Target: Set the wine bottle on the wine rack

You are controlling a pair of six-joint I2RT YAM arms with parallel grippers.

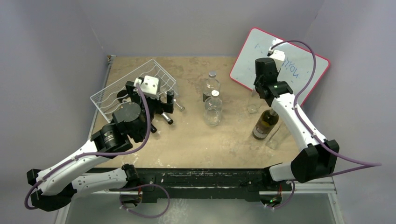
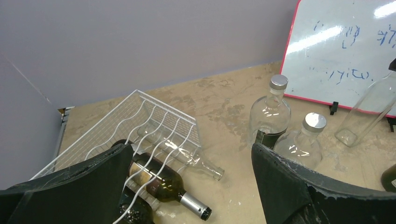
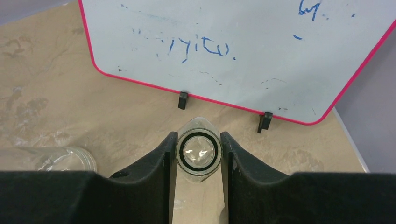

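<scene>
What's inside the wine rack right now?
At least three bottles lie in the wine rack: at least one clear bottle and two dark bottles, necks poking out. A finger of the left pincer hides the rack's near corner.

The right hand (image 3: pixel 197 138) grips a clear bottle (image 3: pixel 198 152) by its neck, before a red-edged whiteboard (image 3: pixel 233 46).

A whiteboard (image 1: pixel 250 58) with a red rim and faint blue scribbles leans at the table's (image 1: pixel 201 140) 1 o'clock corner, on 2 small black feet. Near the table's middle stand 2 round clear bottles with silver caps, both upright, one (image 1: pixel 211 86) just at 12 o'clock of the other (image 1: pixel 213 112).
</scene>
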